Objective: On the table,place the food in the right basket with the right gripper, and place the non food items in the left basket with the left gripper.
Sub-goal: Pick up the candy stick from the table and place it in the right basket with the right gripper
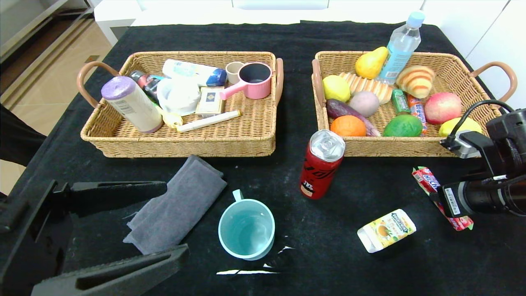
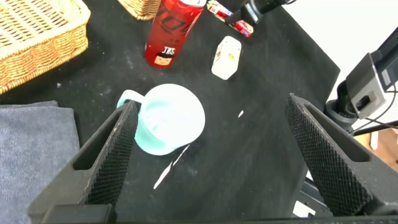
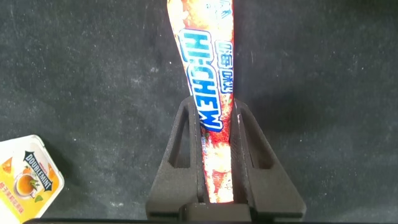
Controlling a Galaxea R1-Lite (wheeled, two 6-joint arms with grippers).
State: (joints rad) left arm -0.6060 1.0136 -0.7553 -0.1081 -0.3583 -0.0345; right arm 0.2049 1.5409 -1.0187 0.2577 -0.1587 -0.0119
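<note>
One long red Hi-Chew stick (image 3: 208, 106), glossy wrapper, lies on the black cloth table (image 1: 353, 267), clenched between right gripper (image 3: 216, 152) fingers, possibly lifted slightly. Left gripper (image 2: 211, 149) gapes above teal mug (image 2: 169, 119).

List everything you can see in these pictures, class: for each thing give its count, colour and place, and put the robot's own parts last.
table: 1, black cloth, under everything
left basket: 1, wicker, far left, holds household items
right basket: 1, wicker, far right, holds fruit, bread, a bottle
towel: 1, dark grey, table, near left
mug: 1, teal, beside towel
soda can: 1, red, upright before right basket
carton: 1, white-yellow, near right
Hi-Chew stick: 1, red, right
left gripper: open, above mug
right gripper: shut on Hi-Chew stick
</note>
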